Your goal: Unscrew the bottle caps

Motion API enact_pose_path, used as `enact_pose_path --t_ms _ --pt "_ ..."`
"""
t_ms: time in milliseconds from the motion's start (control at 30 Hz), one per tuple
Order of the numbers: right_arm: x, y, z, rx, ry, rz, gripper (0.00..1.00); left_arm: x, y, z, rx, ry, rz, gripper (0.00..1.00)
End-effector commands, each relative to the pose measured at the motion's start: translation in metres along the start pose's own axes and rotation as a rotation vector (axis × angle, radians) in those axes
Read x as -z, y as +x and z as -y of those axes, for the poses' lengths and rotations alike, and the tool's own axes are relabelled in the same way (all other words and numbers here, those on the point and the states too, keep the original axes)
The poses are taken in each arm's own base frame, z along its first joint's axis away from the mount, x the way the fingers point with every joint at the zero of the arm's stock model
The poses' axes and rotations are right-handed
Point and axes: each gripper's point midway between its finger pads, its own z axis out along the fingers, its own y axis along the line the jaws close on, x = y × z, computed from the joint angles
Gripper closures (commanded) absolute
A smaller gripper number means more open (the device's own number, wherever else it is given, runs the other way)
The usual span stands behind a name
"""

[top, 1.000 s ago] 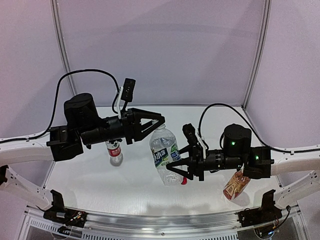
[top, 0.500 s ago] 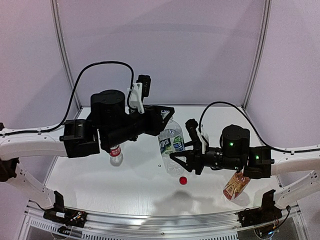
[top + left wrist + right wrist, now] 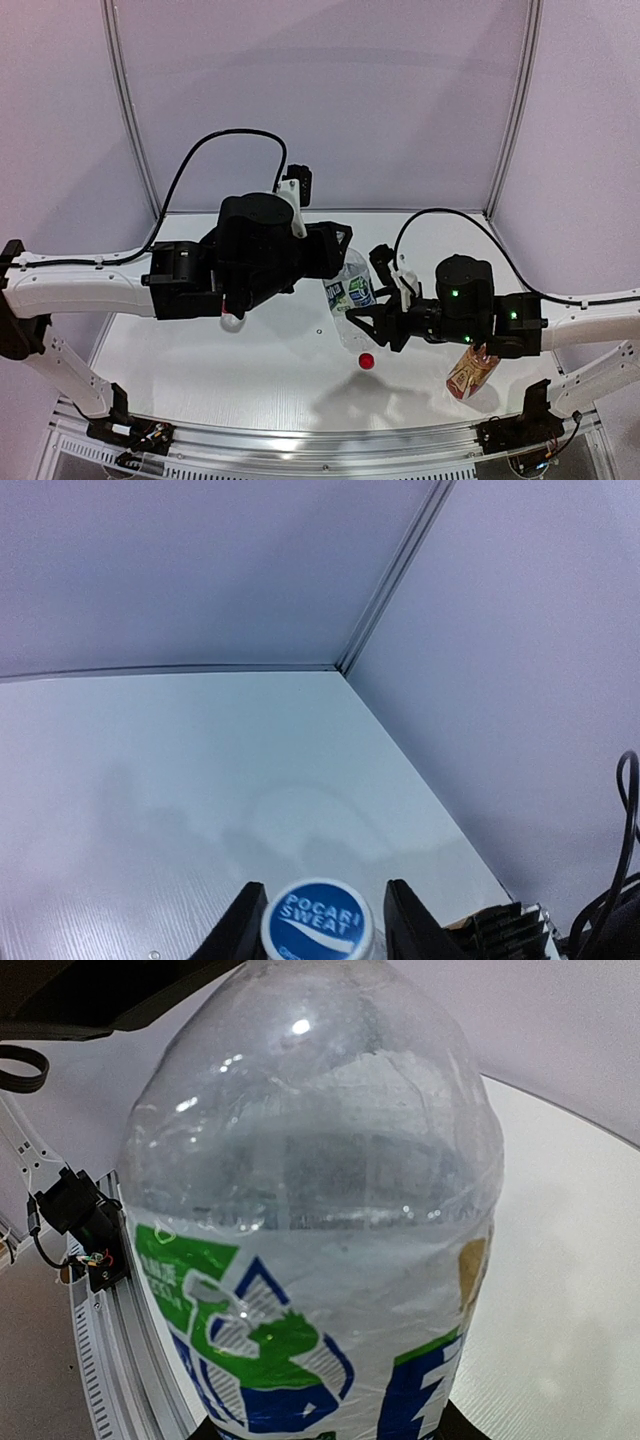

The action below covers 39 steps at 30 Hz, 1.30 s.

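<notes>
Blue-and-white cap (image 3: pixel 317 920) sits squarely inside your left gripper (image 3: pixel 320 892).
Right gripper (image 3: pixel 362 325) clamps the bottle (image 3: pixel 310 1210); whether the left one pinches, you can't tell.

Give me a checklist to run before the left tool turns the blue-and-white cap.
1. Blue-and-white cap sits between the fingers of the left tool: ok.
2. Fingers pressed firmly on the cap: cannot tell; a slim gap shows on one side.
3. Right tool clamped on the green-blue label bottle: ok.
4. Red cap lies loose on the table, in neither tool: ok.
5. How far the blue-and-white cap's thread has loosened: cannot tell.
</notes>
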Motion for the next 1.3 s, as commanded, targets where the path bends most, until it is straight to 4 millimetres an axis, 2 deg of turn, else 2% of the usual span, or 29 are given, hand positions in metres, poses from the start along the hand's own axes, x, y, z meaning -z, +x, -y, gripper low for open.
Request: enact_pose_path --t_ms 0,100,200,300,333,500,700,767,867,967,1100,1267 --pt "-0.001 -0.015 0.006 -0.018 0.045 0.035 1.0 0.012 0.017 0.029 -0.007 0.095 -0.07 0.54" --pt "-0.001 -0.015 0.005 -0.017 0.039 0.036 1.0 0.016 0.014 0.035 -0.011 0.118 -0.066 0.48" --pt "-0.001 -0.015 0.004 -0.015 0.034 0.035 1.0 0.023 0.007 0.038 -0.032 0.135 -0.056 0.37" --pt "0.0 -0.015 0.003 -0.016 0.03 0.036 1.0 0.043 -0.009 0.037 -0.063 0.12 -0.006 0.26" --pt "0.0 -0.015 0.004 -0.016 0.03 0.038 1.0 0.051 -0.016 0.034 -0.059 0.115 0.013 0.22" --pt "0.003 -0.018 0.001 -0.015 0.013 0.051 1.0 0.076 -0.025 0.007 -0.056 0.079 0.051 0.1" --pt "0.005 -0.019 -0.006 -0.012 -0.03 0.062 1.0 0.1 -0.028 -0.02 -0.049 0.091 0.1 0.08" --pt "0.006 -0.02 -0.012 -0.009 -0.063 0.068 1.0 0.107 -0.032 -0.011 -0.087 0.171 0.13 0.08" --pt "0.009 -0.022 -0.024 0.0 -0.133 0.078 1.0 0.119 -0.034 0.012 -0.185 0.337 0.149 0.08" --pt "0.015 -0.023 -0.042 0.007 -0.241 0.084 1.0 0.121 -0.033 0.03 -0.256 0.475 0.125 0.11" --pt "0.021 -0.024 -0.054 0.019 -0.318 0.094 1.0 0.115 -0.031 0.04 -0.271 0.625 0.072 0.13" --pt "0.022 -0.024 -0.061 0.029 -0.361 0.098 1.0 0.097 -0.035 0.038 -0.268 0.634 0.05 0.18"
